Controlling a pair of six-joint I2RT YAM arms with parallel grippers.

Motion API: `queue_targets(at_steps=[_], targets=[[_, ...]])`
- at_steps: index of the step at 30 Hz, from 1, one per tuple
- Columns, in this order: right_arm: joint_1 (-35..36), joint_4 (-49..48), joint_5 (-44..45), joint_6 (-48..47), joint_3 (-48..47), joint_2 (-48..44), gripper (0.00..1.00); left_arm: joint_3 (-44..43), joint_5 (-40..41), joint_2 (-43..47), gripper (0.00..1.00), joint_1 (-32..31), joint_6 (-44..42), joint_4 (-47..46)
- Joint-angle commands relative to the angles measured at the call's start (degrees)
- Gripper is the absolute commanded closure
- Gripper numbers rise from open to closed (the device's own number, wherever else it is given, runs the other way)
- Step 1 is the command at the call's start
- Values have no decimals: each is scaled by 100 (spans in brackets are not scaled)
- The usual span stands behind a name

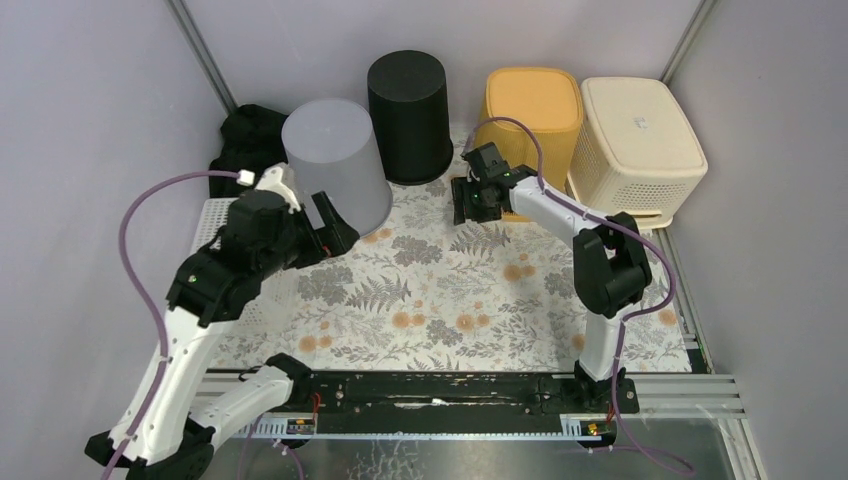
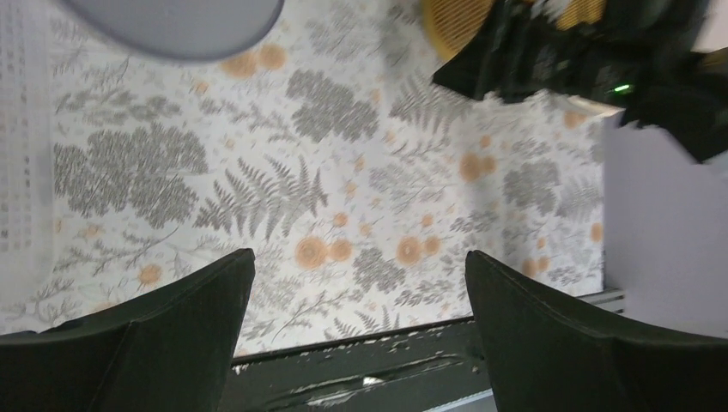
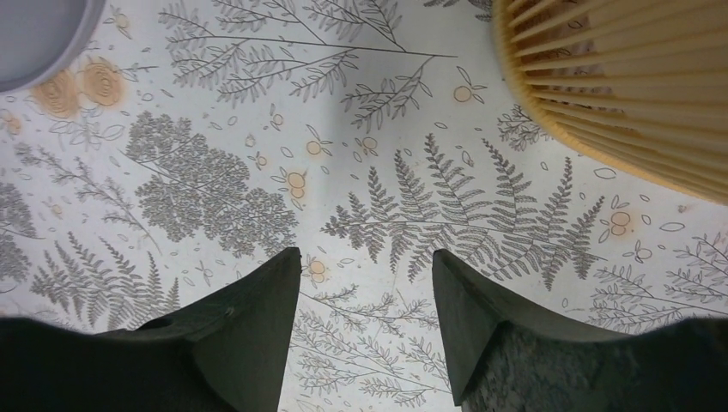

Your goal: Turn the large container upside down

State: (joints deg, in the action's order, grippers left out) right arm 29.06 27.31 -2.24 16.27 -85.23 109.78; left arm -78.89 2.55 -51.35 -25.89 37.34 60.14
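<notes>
The large grey container [image 1: 335,160] is a round bin standing at the back left with its closed base upward; its edge shows in the left wrist view [image 2: 172,21] and in the right wrist view [image 3: 30,39]. My left gripper [image 1: 335,228] sits just in front of its lower right side, open, with only the mat between its fingers [image 2: 360,262]. My right gripper [image 1: 462,205] hovers over the mat beside the orange basket, open and holding nothing [image 3: 367,257].
A black round bin [image 1: 408,112], an orange basket [image 1: 530,110] and a cream basket [image 1: 640,145] stand along the back, all base up. A black cloth [image 1: 245,135] lies in the back left corner. Walls close in on three sides. The floral mat [image 1: 440,290] covers the table.
</notes>
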Motion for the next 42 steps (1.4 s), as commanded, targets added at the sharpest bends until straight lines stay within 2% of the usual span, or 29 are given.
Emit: queue_targets(at_steps=[1,8,15,20,30,42], targets=[[-54,-168,-400,-63,-348,-161,35,608,104,24,0,-13,-28,-468],[-42,-254,-859,159,-96,-897,36,1535,251,-45,0,-12,83,-956],[122,-388,-1252,577,752,-2105,36,2153,752,-367,0,58,189,-1502],[147,-264,-1387,673,1311,-2737,36,2514,730,-755,0,474,70,-1968],[146,61,-1310,831,2064,-3696,36,2576,575,-1782,0,1534,-227,-2907],[144,469,-1213,851,2228,-4003,36,2769,548,-2616,0,1949,-23,-4064]])
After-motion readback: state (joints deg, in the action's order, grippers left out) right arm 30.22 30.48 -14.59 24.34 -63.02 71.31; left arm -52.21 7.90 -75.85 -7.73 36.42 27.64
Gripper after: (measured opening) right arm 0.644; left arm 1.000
